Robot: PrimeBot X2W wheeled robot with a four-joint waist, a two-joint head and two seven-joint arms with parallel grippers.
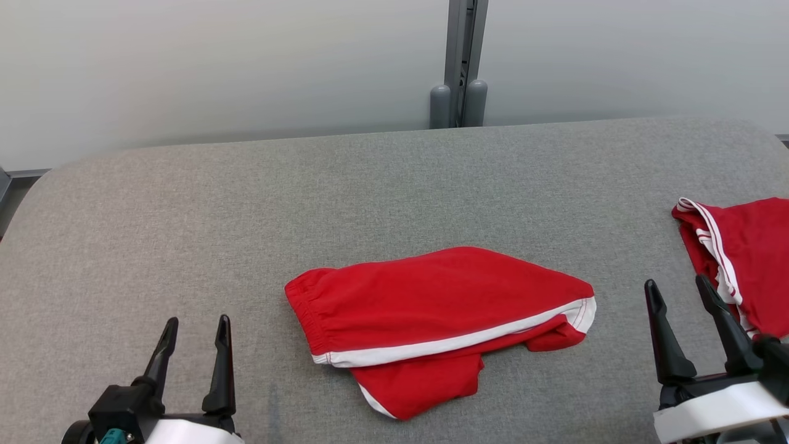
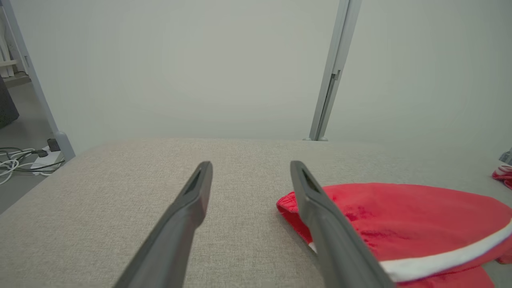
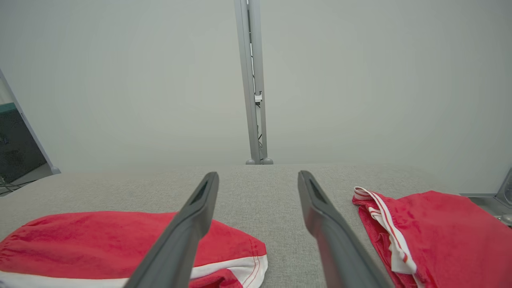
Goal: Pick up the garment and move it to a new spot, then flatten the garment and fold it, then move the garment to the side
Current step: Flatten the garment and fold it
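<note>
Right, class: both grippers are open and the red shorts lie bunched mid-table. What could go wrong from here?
1. The second red garment lies right beside the right gripper, so that gripper might snag it or pick the wrong piece.
2. The red shorts lie doubled, with one leg tucked underneath. A pinch may catch only the top layer, leaving folds when flattening.

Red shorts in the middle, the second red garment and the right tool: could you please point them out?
Red shorts (image 1: 431, 290), head view, upper red panel.
Second red garment (image 1: 761, 246), head view, red cloth beside striped band.
Right tool (image 1: 677, 283), head view, midway between its fingertips.
</note>
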